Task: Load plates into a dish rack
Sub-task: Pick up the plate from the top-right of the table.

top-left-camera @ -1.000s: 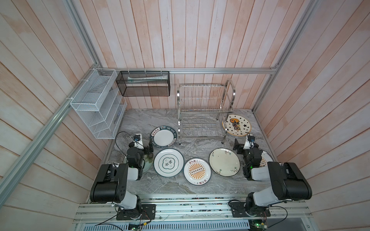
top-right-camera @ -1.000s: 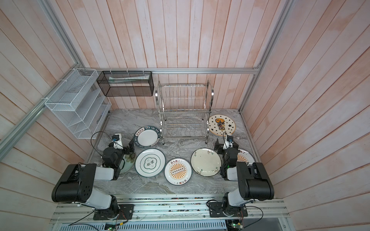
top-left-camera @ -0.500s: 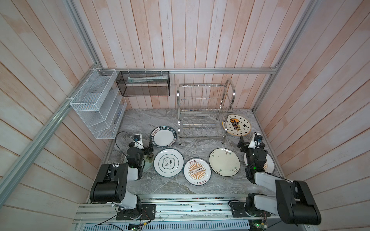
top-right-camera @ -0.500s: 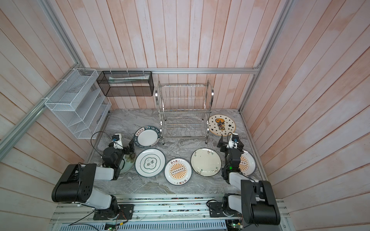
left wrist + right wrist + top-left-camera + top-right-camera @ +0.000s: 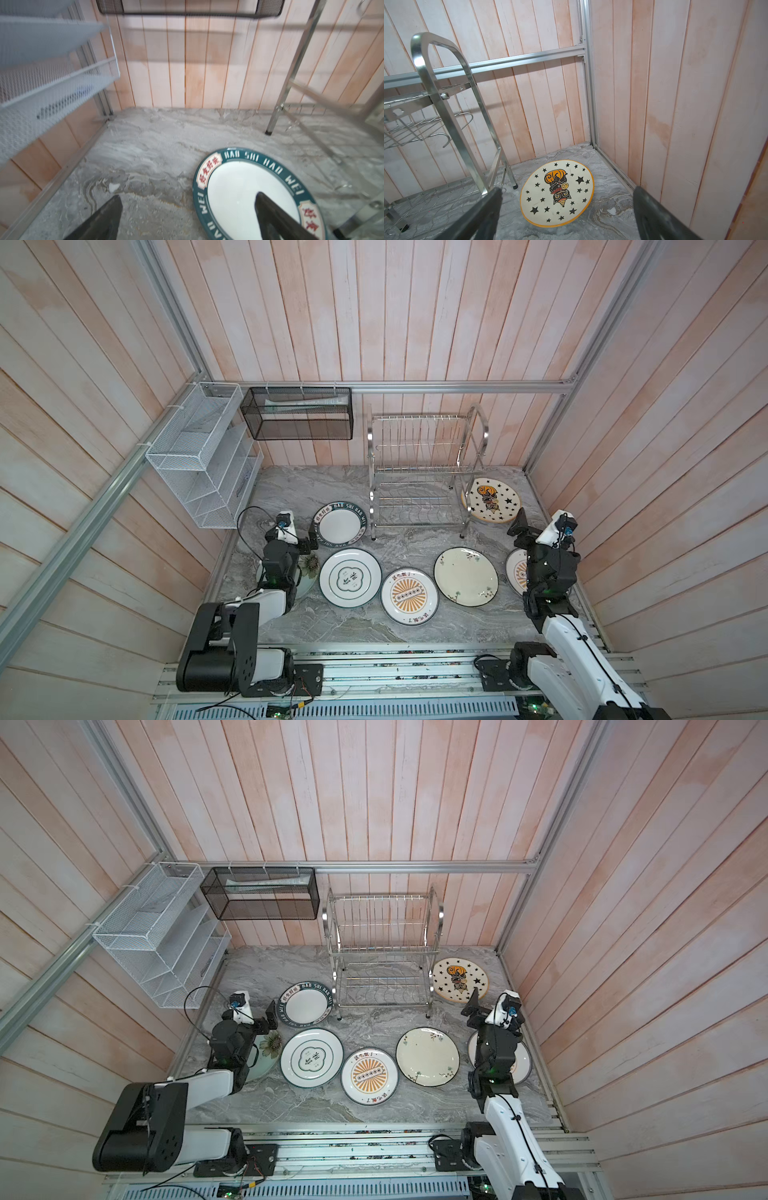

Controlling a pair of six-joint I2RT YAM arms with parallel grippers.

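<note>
- Steel wire dish rack stands at back wall on marble table.
- Plates lie flat on table, in front of & beside rack; none racked yet.
- My L gripper: fingers spread wide, nothing held, low by green-lettered plate.
- My R gripper: fingers wide apart, nothing held, facing black-starred plate just R of rack.
</note>
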